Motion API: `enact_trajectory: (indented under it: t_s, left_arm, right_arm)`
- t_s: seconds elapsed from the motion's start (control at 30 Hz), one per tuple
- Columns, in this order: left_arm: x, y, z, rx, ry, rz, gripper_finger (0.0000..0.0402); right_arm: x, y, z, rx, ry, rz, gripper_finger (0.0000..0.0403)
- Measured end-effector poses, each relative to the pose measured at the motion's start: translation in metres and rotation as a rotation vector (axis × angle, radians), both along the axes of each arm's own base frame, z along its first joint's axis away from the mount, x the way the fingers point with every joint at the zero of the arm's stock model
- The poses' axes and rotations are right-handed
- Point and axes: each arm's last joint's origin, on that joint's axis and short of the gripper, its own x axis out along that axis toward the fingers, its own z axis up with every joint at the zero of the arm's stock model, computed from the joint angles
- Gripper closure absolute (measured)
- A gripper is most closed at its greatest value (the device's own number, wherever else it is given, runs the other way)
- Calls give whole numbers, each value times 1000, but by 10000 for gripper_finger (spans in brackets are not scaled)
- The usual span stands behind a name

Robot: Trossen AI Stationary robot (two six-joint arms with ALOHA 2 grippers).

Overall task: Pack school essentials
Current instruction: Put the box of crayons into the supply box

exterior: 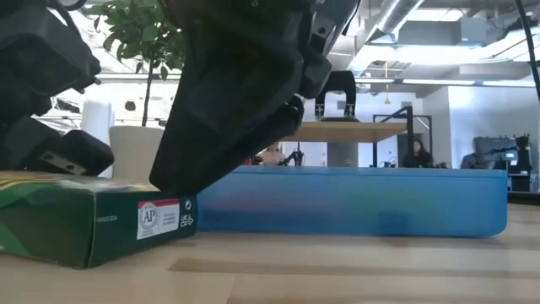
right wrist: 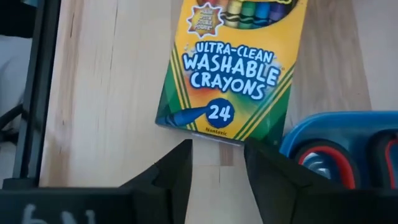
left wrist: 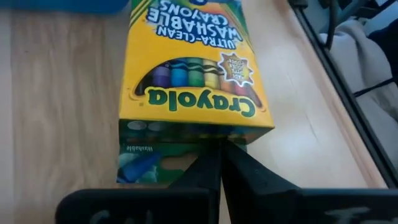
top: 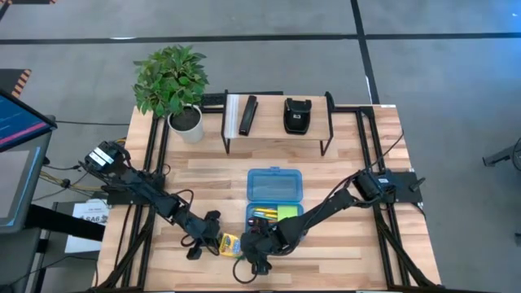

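Note:
The green-yellow crayon box [top: 230, 242] lies flat on the wooden table near its front edge, picture side up [left wrist: 193, 68], between my two grippers. My left gripper [left wrist: 221, 152] is shut, and its tips are at the box's green end face. My right gripper [right wrist: 217, 149] is open at the box's other end [right wrist: 205, 132]. Its fingers stop just short of that end, with bare wood between them. The open blue pencil case [top: 275, 195] sits just beyond the box. Red-handled scissors [right wrist: 323, 155] and yellow and green items [top: 277, 213] lie in its tray. My left gripper's shut fingertips [left wrist: 211, 163] come slanting down at the crayon box's green end face [left wrist: 155, 140], along the box's length. The box lies flat on the table. Whether the tips touch it, I cannot tell.
A potted plant [top: 175, 81] stands at the far left. A low shelf [top: 277, 130] at the back carries a flat black bar [top: 248, 115] and a black hole punch. Black metal rails [top: 370, 146] run along both table sides. Bare wood lies right of the case.

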Motion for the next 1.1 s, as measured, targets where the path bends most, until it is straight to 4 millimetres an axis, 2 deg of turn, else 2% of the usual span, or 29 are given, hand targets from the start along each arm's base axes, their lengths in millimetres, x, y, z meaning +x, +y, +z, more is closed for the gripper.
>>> enact_trajectory:
  t_s: [0.47,0.83,1.1]
  left_arm:
    - [20,-14,24,10,-146,-82,401]
    - [40,-26,50,36,-285,-116,401]
    - [55,-16,60,59,-282,-78,401]
  right_arm:
    - [-1,-1,-1,-3,16,-5,229]
    - [-1,-1,1,-18,2,-22,229]
    - [-2,-2,1,-18,17,-38,229]
